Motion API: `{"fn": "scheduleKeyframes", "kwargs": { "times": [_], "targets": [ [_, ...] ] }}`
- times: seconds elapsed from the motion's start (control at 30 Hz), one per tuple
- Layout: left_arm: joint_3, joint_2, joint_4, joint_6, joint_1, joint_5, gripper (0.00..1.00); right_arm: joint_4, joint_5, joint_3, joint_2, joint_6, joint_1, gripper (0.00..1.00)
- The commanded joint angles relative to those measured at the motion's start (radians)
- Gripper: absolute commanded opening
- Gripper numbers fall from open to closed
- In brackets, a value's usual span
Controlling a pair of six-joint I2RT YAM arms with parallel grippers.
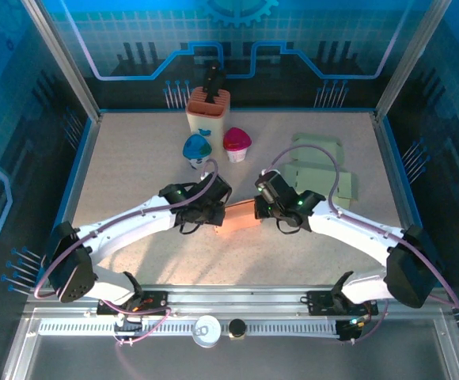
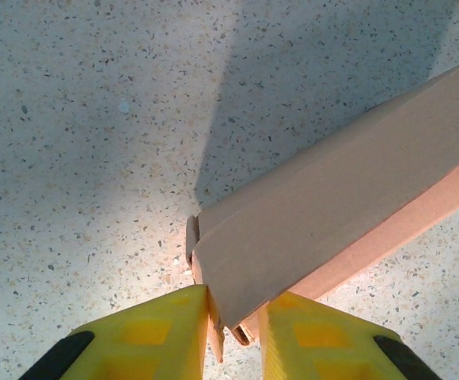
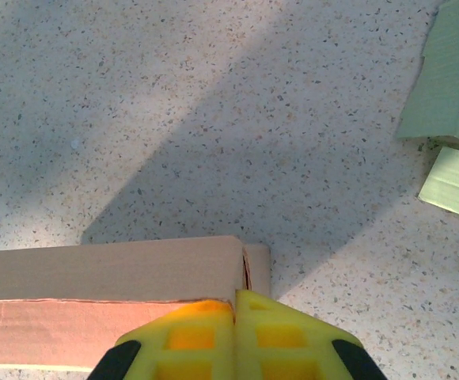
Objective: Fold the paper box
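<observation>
The paper box (image 1: 240, 215) is a salmon-orange carton, partly folded, held up above the table's middle between both arms. My left gripper (image 1: 214, 215) is at its left end. In the left wrist view the yellow fingers (image 2: 166, 332) straddle the box's (image 2: 340, 198) near corner, with its end flaps loose in the narrow gap of the gripper (image 2: 236, 324). My right gripper (image 1: 259, 210) is at the right end. In the right wrist view it (image 3: 235, 305) is shut, its fingertips meeting on the thin end wall of the box (image 3: 103, 273).
Flat green cardboard pieces (image 1: 316, 170) lie right of the box, also in the right wrist view (image 3: 451, 95). At the back stand an orange holder (image 1: 208, 111), a blue cup (image 1: 197, 148) and a pink cup (image 1: 237, 142). Bare speckled table lies in front.
</observation>
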Motion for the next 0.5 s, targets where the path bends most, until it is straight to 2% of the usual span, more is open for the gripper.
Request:
{"fn": "scheduleKeyframes", "kwargs": {
  "times": [0.0,0.13,0.3,0.47],
  "targets": [
    [-0.003,-0.048,-0.02,-0.015,-0.015,-0.037,0.27,-0.04,-0.007,0.021,0.021,0.025,0.019,0.0],
    [-0.035,-0.082,-0.007,-0.013,-0.019,-0.046,0.36,-0.046,-0.008,0.028,0.026,0.029,0.017,0.0],
    [-0.063,-0.102,-0.005,-0.009,-0.021,-0.052,0.36,-0.043,-0.012,0.028,0.027,0.028,0.019,0.0],
    [-0.037,-0.086,-0.047,0.028,-0.018,-0.137,0.38,-0.039,-0.015,0.025,0.024,0.025,0.019,0.0]
  ]
}}
